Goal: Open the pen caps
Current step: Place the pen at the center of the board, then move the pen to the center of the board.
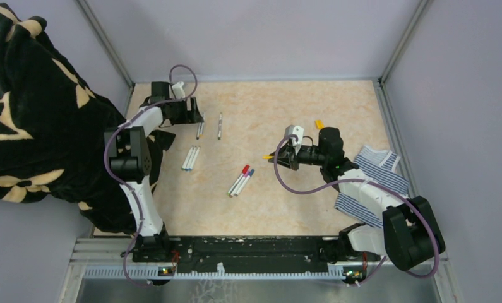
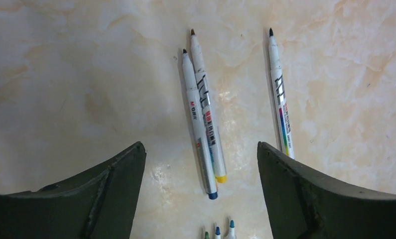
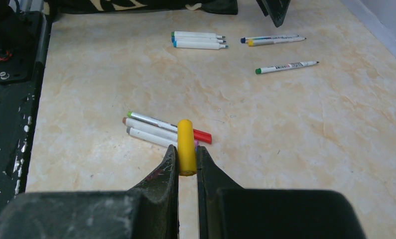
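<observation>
The yellow cap (image 3: 186,147) is clamped between the fingers of the right gripper (image 3: 187,160). Its long axis lies in line with the fingers and projects past their tips toward the left of the scene, off the table (image 1: 298,208), right of centre. The right arm reaches inward from its near-right base, forearm low and roughly level, wrist aimed left. Just left of the cap lie three capped pens (image 3: 158,128) side by side, axes diagonal, with a red cap (image 3: 201,135) at the far-right end of one. The left arm is stretched to the far left, elbow raised, wrist turned down. The left gripper (image 2: 200,167) hangs with its jaws spread wide and nothing between them, over a pair of uncapped pens (image 2: 201,114). These lie touching, long axes running near to far, nibs pointing far, yellow and blue ends near. A single uncapped pen (image 2: 280,94) lies roughly parallel to their right, apart from them. Nearer lie three further pens (image 1: 191,158), nibs also pointing far. A loose orange cap (image 1: 319,124) rests on the far side of the right arm, and a striped cloth (image 1: 377,180) lies under that arm.
</observation>
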Tool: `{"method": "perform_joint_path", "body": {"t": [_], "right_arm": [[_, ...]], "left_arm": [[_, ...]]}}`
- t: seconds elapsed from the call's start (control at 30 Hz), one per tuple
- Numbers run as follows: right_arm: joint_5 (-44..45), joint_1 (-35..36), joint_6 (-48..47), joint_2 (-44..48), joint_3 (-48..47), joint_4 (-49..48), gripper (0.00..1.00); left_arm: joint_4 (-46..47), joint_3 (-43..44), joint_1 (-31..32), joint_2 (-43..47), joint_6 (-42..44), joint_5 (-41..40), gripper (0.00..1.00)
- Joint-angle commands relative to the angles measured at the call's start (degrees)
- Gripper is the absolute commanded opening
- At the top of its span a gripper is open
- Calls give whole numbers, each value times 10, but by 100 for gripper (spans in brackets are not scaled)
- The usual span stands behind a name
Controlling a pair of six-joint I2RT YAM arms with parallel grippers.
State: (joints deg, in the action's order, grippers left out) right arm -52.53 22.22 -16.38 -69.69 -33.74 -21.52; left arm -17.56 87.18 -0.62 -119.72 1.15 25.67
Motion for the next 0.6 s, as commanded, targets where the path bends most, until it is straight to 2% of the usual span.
{"method": "perform_joint_path", "body": {"t": [0.0, 0.03, 0.23, 0.47, 0.57], "right_arm": [[1, -4, 2, 16, -3, -32, 0], [3, -4, 2, 16, -3, -32, 0], [9, -7, 8, 19, -3, -36, 0], [7, -26, 25, 33, 1, -52, 0], [5, -33, 31, 37, 4, -58, 0]], "left_arm": [[43, -19, 36, 68, 26, -85, 95], [48, -23, 47, 74, 32, -106, 99], [51, -25, 139, 76, 59, -221, 99], [52, -9, 212, 43, 75, -315, 100], [51, -2, 226, 27, 77, -329, 100]]}}
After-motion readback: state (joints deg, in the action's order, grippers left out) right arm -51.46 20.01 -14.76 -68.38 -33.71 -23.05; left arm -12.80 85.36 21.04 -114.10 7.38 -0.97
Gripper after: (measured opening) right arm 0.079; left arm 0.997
